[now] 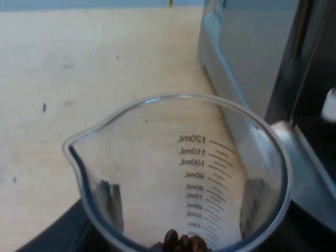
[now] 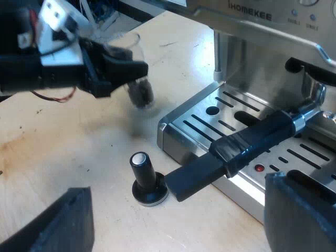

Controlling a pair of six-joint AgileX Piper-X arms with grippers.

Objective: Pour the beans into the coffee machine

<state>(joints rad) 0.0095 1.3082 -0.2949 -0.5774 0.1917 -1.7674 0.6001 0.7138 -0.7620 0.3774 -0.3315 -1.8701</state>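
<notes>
Left wrist view: my left gripper (image 1: 181, 210) is clenched on the measuring glass (image 1: 210, 157), upright between its fingers, beans (image 1: 178, 242) at the bottom. Its spout (image 1: 71, 147) points away from the espresso machine (image 1: 252, 52) just beside the claw, so I judge a lift and turn come next. My right gripper (image 2: 176, 210) hangs released near the tamper (image 2: 146, 178).

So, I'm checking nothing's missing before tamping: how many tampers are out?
1. The black-knobbed tamper stands upright on the table, by the end of the holder's handle. Another could be out of view.
</notes>
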